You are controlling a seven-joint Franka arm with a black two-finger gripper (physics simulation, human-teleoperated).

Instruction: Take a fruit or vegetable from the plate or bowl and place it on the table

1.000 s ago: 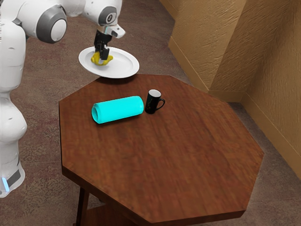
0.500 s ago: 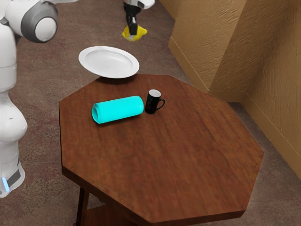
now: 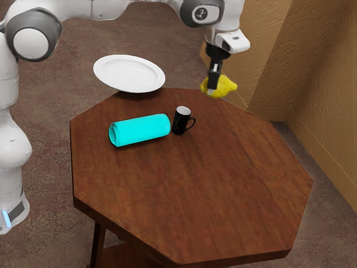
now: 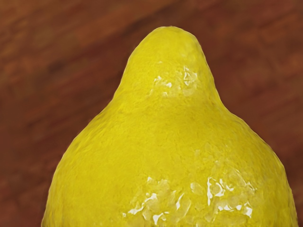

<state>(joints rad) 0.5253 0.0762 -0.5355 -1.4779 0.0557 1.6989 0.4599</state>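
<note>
The lemon (image 3: 226,86) has moved away from the plate (image 3: 129,74) with the gripper (image 3: 212,89), which is clamped on it above the table (image 3: 195,195), open wood stretching below toward the edges.

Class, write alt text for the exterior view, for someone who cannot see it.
A black two-finger gripper holds a yellow lemon above an octagonal brown wooden table. On it, a turquoise cylinder lies beside an upright black mug, near a round white plate.
</note>
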